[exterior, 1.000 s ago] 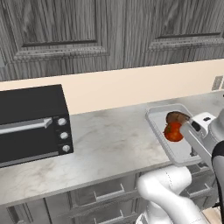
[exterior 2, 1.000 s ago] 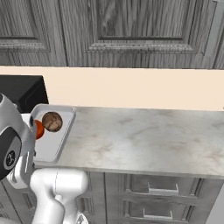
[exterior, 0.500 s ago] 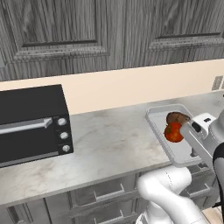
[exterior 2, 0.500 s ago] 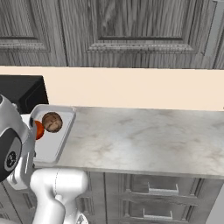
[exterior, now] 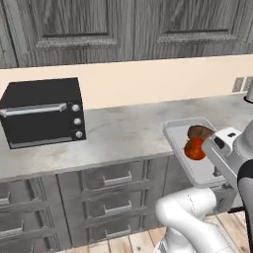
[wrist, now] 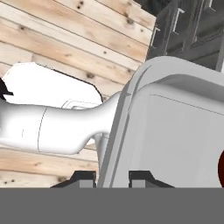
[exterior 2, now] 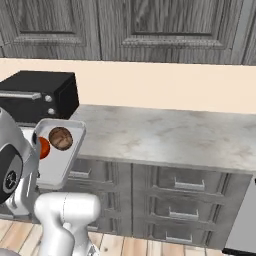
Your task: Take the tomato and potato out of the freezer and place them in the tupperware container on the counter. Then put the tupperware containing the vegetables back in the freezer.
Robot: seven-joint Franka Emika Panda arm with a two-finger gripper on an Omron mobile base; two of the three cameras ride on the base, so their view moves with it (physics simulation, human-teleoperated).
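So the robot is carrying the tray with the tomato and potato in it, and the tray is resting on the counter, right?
Not quite. The tray holds the tomato and potato, but it hangs off the counter edge, held in the air by the gripper; the left base view shows drawers beneath it.

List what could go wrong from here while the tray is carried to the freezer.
1. The hand pinches only the rim of the tray, held off the counter; it may tilt or slip.
2. The tomato and potato lie loose in the lidless tray and may roll out.
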